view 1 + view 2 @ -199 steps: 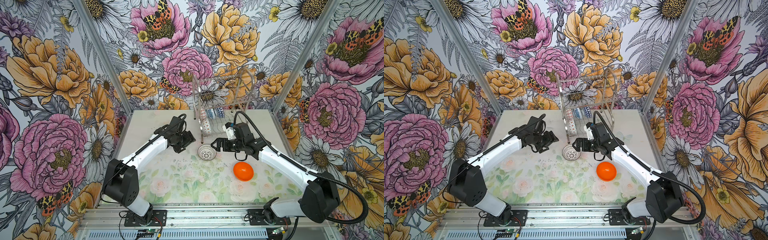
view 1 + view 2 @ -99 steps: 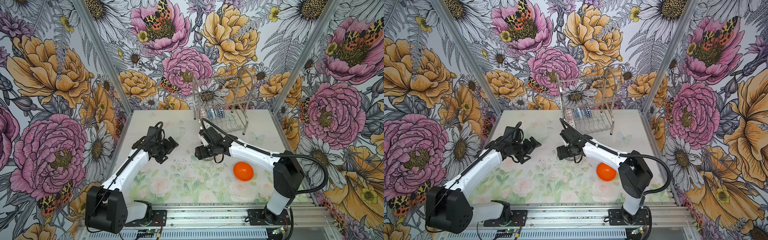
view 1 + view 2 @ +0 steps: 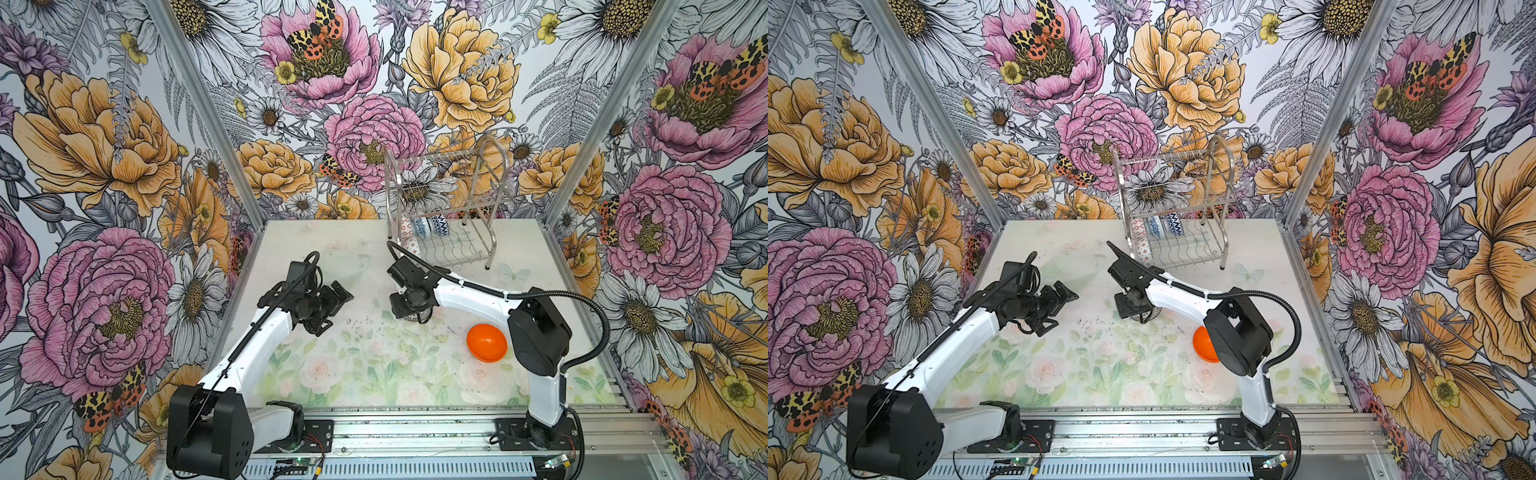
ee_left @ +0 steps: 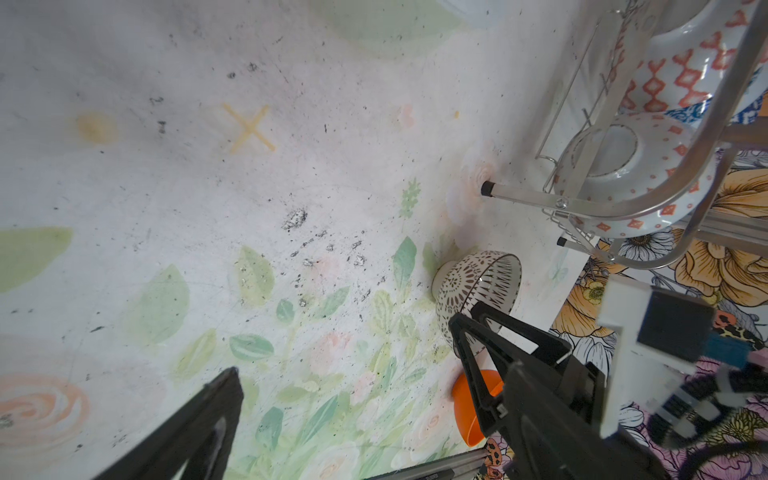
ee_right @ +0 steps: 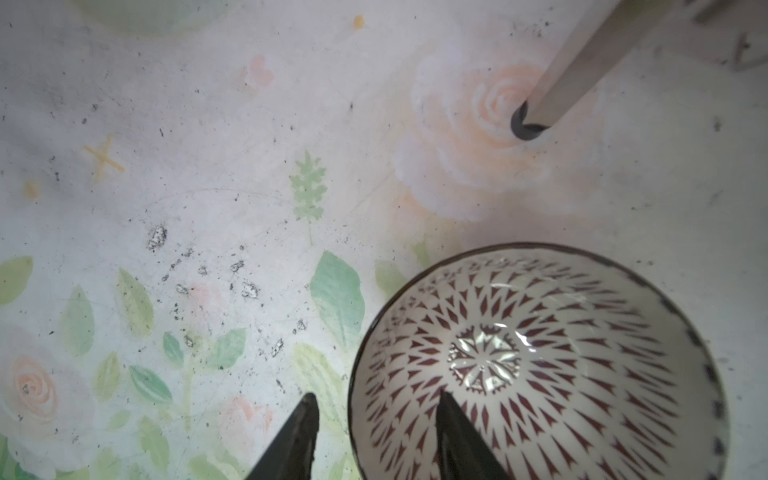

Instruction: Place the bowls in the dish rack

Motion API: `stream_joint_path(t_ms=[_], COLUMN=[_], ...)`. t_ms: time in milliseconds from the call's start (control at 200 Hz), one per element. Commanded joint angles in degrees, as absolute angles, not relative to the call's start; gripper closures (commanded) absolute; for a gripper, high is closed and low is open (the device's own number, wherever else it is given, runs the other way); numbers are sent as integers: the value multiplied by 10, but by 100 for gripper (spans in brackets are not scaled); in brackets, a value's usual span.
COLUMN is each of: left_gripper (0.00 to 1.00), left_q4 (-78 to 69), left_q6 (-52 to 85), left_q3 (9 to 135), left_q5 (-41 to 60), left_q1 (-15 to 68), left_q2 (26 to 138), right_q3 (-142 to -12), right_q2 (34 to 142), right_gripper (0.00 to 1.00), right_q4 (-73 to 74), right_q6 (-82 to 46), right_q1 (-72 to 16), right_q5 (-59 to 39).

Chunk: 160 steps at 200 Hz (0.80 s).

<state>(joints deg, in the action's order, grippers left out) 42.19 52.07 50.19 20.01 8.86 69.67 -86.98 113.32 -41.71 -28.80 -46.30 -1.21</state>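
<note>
In both top views the two-tier steel wire dish rack (image 3: 451, 249) stands at the back of the floral worktop (image 3: 374, 374), with patterned bowls (image 3: 428, 226) on edge in its lower tier. The right claw (image 3: 409, 313) hangs over the black-and-white lattice ceramic bowl (image 3: 1149, 316) at mid-worktop. The plain glossy orange bowl (image 3: 486, 343) sits upright nearer that arm's base. The left claw (image 3: 1059, 311) hovers to one side, spread wide and empty.

The left wrist view shows the lattice bowl near a rack leg (image 4: 515, 195).

In the right wrist view the right claw straddles the lattice bowl's rim, one finger inside and one outside. It is part spread, with a gap on the outer side, so it is not pinching yet. The step in hand looks like picking up this bowl. Next the fingers must close on the rim, then lift and tip the bowl into a free slot.
</note>
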Motion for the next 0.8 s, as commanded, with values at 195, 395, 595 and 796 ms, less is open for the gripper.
stream_joint_path(t_ms=[195, 395, 595, 796], left_gripper=[1, 1, 1, 1], left_q4=[420, 420, 420, 420], left_q6=[504, 504, 508, 517], left_q3=[517, 533, 553, 578], left_q5=[212, 210, 206, 188], left_q1=[82, 85, 96, 125], left_q2=[704, 713, 725, 742], right_q3=[-896, -910, -921, -949], right_q2=[1167, 1184, 1179, 1147], right_gripper=[63, 73, 88, 100], right_q4=[-429, -454, -459, -459], right_q6=[-284, -272, -256, -237], right_q1=[-484, -486, -486, -481], right_q5=[10, 46, 50, -12])
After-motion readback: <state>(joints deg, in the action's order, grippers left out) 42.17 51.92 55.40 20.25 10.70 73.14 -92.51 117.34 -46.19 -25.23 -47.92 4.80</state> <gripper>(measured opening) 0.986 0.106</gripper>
